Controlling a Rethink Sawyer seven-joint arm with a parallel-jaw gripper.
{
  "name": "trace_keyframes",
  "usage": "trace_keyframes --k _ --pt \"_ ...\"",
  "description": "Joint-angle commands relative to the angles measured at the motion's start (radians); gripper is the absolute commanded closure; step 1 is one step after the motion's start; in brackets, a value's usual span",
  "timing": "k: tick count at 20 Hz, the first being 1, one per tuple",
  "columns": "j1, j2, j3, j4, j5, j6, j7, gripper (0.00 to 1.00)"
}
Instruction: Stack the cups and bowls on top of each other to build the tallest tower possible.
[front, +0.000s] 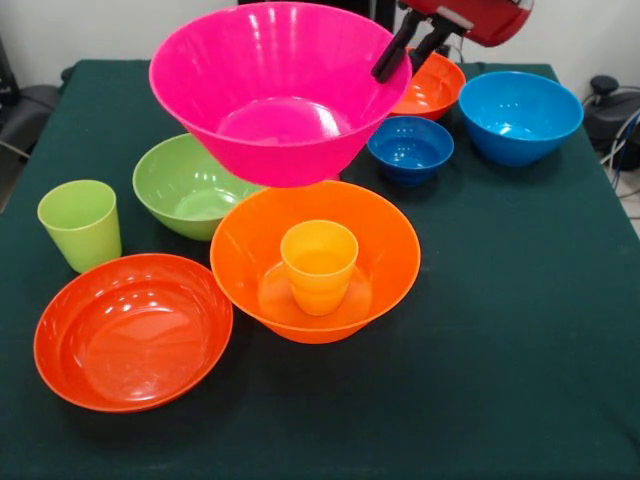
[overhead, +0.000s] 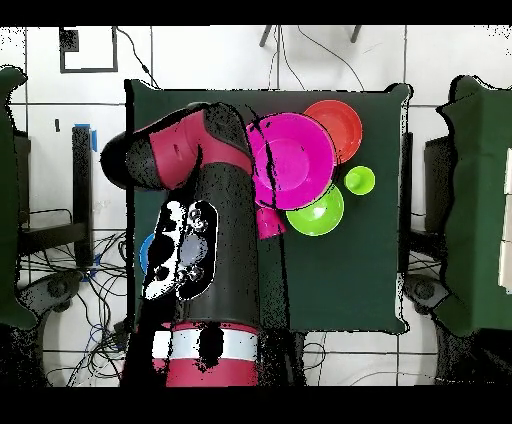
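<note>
Pink bowl is airborne, upright, gripper clamped on its rim at the picture-right side, one finger inside the wall, one outside. It hangs above the orange bowl and overlaps the green bowl in the front view. No tower yet: only stack is the yellow cup standing upright inside the orange bowl.

Risks:
- Single-point rim pinch on a big glossy bowl. Weight sits well off the fingers, so it could pivot or slip out.
- If it goes down onto the orange bowl, its base meets the cup's rim first. Narrow support, so the bowl may tilt or slide off.
- Low swing could clip the green bowl or green cup.

View differences:
- Front shows the grip, orange bowl with cup, near red bowl, dark blue bowl, light blue bowl, and a second red bowl behind the fingers.
- Overhead: arm covers most of that. Pink bowl, green bowl, green cup and one red bowl show. Orange bowl and cup hidden under the pink one, probably directly beneath, can't confirm.
</note>
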Motion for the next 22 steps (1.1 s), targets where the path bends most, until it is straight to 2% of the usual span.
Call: trace_keyframes --k 1,5,11,22 --pt "0.016 0.045 0.008 -0.094 -0.081 0.071 -0.04 1.0" --pt "0.018 0.065 0.003 -0.105 -0.067 0.057 -0.028 1.0" --pt "-0.001 0.094 0.006 -0.06 -0.052 -0.065 0.012 1.0" --pt "0.013 0.139 -0.01 -0.081 -0.042 -0.07 0.029 1.0"
